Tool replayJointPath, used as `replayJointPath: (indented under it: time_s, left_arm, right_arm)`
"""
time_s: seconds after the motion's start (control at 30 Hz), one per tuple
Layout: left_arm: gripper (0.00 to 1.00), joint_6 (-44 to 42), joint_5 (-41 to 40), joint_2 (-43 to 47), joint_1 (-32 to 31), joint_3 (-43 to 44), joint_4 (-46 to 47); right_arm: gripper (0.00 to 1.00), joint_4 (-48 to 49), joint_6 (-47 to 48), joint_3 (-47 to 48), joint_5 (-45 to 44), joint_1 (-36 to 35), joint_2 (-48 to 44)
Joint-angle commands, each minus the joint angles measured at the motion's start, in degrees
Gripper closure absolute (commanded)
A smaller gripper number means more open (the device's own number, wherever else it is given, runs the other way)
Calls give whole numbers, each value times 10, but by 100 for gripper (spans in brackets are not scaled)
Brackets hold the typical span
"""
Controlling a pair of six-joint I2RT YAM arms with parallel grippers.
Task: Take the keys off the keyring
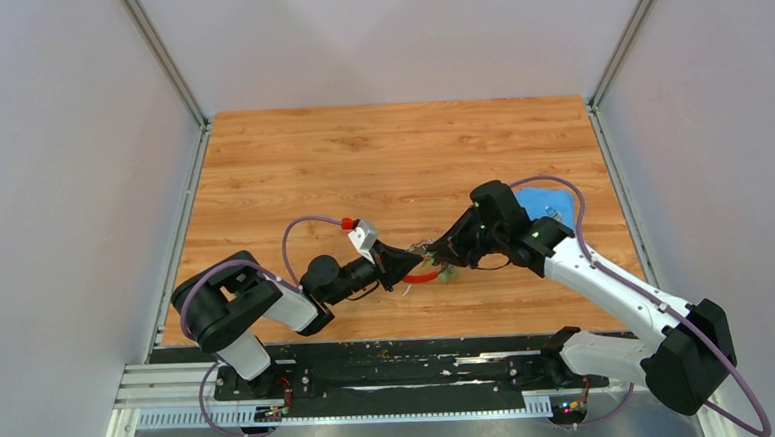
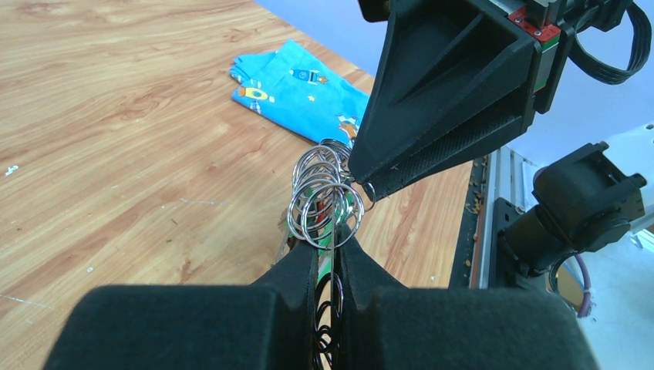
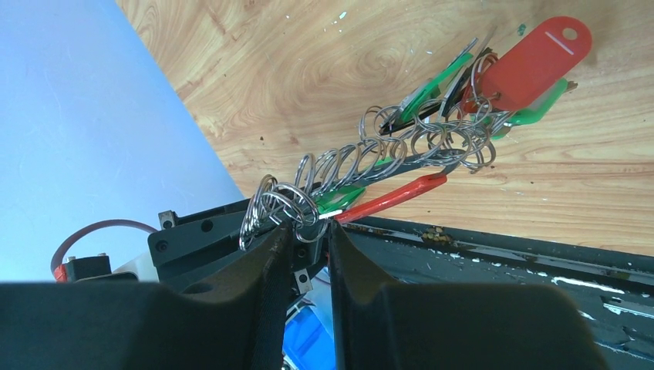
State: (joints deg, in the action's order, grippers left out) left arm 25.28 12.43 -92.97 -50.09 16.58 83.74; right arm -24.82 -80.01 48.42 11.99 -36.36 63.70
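The right tool [image 3: 308, 235] has its fingers closing on the end loops of the keyring [image 3: 362, 162], a string of linked silvery split rings running away from its tips. The left tool [image 2: 330, 260] faces it, tips almost meeting. Its fingers are nearly closed, pinching a green strip, judged to be a key head, together with the adjoining rings. The keys [image 3: 436, 85], green-headed with a red tag [image 3: 540, 58] among them, bunch at the end of the string farthest from the right tool. A red curved clip [image 3: 389, 199] hangs beside the middle of the string. Whether the far keys touch the counter [image 2: 116, 116] cannot be determined. A blue cloth [image 2: 308, 89] lies beyond the right tool, well apart.

Handling assessment: the assembly is light. Each ring is stiff, springy wire, smooth and likely to slip between pads. The string as a whole is loose and will swing and twist. Grip a key by its flat plastic head, where the pads find more purchase. Hold the ring across its wire, close to the split, so the key can be wound off without the ring rotating.
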Motion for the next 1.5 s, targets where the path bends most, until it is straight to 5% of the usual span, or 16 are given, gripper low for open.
replayJointPath:
  time_s: [0.0, 0.93, 1.47]
  left_arm:
    - [100, -5, 1, -5, -5, 5, 44]
    - [100, -7, 14, -5, -6, 3, 45]
    - [100, -18, 15, 1, -6, -4, 44]
  right_arm:
    - [74, 0, -2, 15, -23, -3, -3]
    - [81, -3, 15, 35, -45, -3, 13]
    - [99, -36, 87, 85, -47, -3, 46]
